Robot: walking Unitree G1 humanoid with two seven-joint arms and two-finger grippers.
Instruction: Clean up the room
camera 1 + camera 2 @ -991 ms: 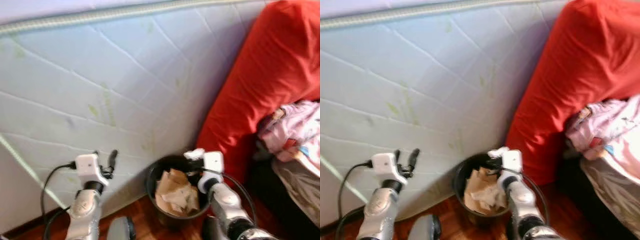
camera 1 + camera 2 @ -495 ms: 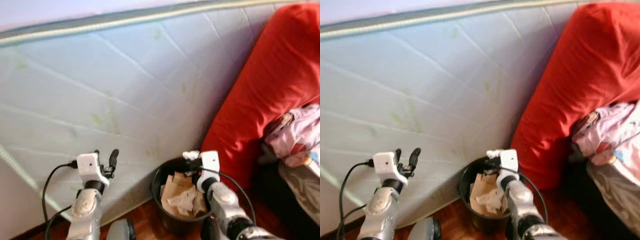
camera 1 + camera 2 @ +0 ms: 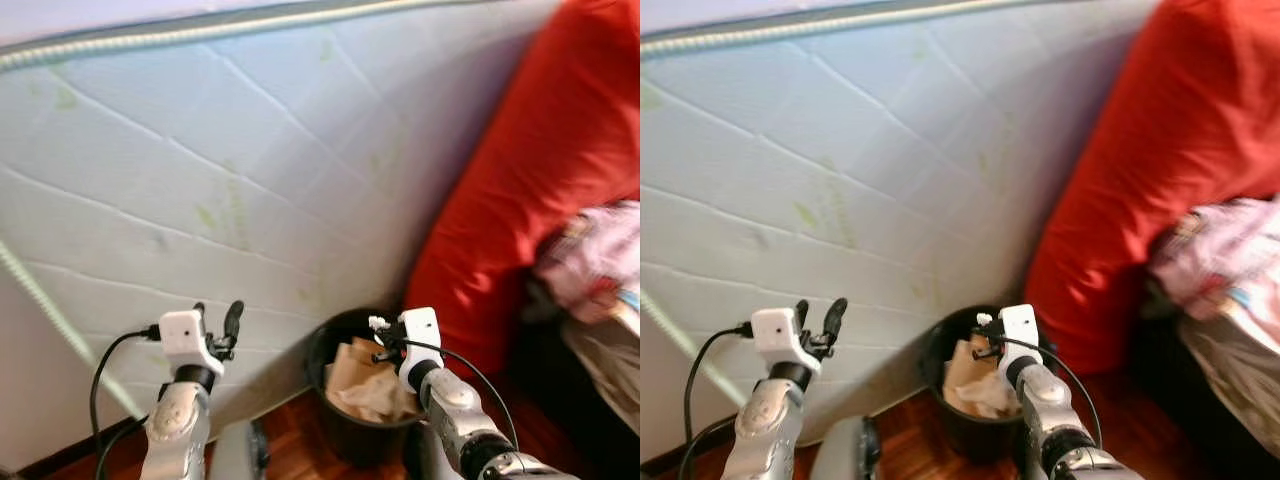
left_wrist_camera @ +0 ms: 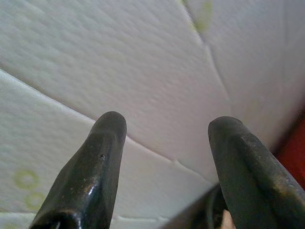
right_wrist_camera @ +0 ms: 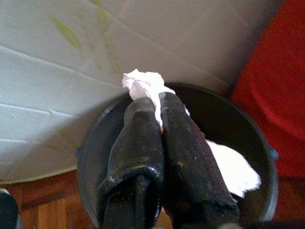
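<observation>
Right wrist view has the right gripper [image 5: 159, 112] clamped on a white tissue [image 5: 143, 85] over the black bin [image 5: 238, 124], already holding paper [image 3: 375, 385]. Only release remains, I judge. Left gripper [image 4: 164, 148] hangs apart by the mattress [image 3: 250, 170].

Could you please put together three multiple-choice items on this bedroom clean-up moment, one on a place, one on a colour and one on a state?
1. Where does the round black waste bin stand?
A. On the wooden floor by the upright pale quilted mattress
B. On top of the mattress
C. On a shelf

2. What colour is the big soft cushion on the robot's right?
A. Blue
B. Red
C. Green

3. How is the right gripper?
A. Wide open, holding nothing
B. Shut on a crumpled white tissue over the bin
C. Pressed flat on the floor

Key: 1 A, wood shows beneath it; 2 B, plainly red; 3 B, the tissue is pinched between its fingertips.
</observation>
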